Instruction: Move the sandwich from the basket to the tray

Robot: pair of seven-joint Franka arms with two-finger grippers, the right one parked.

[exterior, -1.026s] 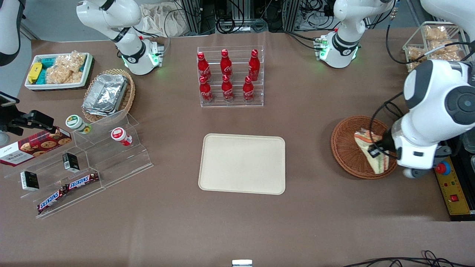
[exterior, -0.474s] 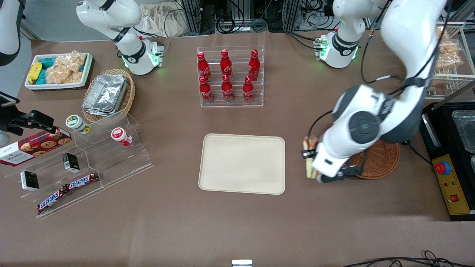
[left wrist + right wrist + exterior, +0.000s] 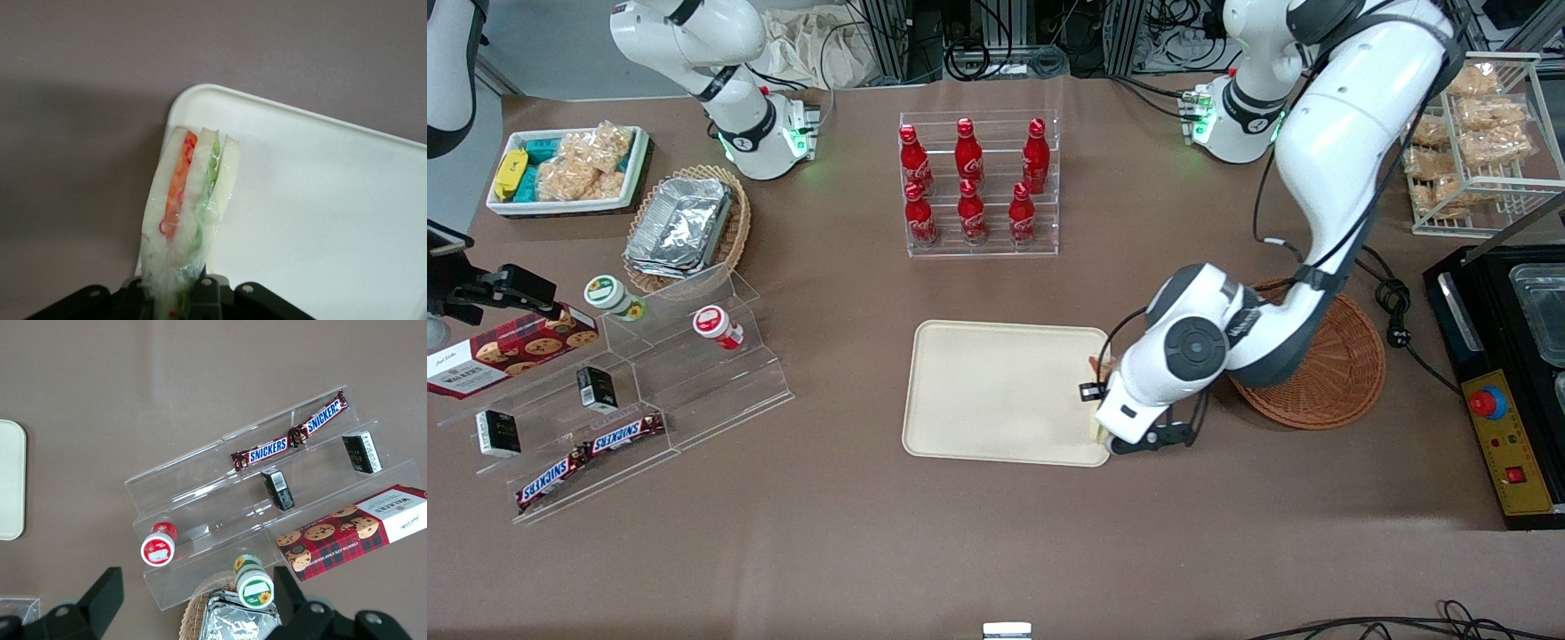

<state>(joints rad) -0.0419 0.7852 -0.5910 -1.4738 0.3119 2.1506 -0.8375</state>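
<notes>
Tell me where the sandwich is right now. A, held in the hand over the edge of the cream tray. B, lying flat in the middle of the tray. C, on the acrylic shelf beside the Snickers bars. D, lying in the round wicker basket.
A: the hand grips the sandwich, which hangs over a corner of the tray, while the basket holds nothing.
</notes>
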